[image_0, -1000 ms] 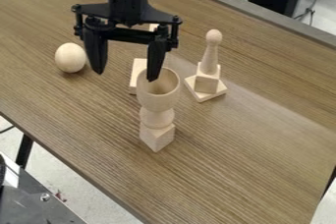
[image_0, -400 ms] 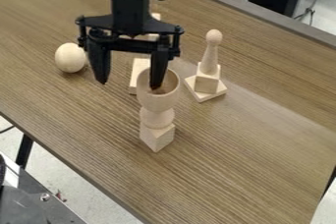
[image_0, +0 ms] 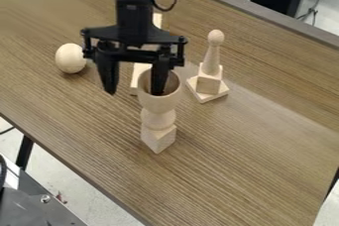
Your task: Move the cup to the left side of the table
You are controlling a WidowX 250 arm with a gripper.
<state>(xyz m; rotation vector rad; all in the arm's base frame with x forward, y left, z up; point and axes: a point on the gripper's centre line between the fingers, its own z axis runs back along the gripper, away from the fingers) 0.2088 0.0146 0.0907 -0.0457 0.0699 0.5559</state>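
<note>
The black gripper (image_0: 134,91) hangs down at the upper middle, its two fingers wide apart. Its right finger dips into the mouth of the wooden cup (image_0: 159,102), while the left finger is outside, to the left of the rim. Upright, the cup rests on a stem and a square block near the middle of the brown table (image_0: 252,170). Nothing is clamped between the fingers.
A wooden ball (image_0: 71,58) lies left of the gripper. Right of the cup stands a wooden piece with a ball top (image_0: 210,66) on a square base. Behind the cup is a pale wooden piece (image_0: 137,74), partly hidden by the gripper.
The gripper has come down and slightly to the right, and its right finger has dipped deeper into the cup's mouth. The cup and the other wooden pieces have stayed put.
</note>
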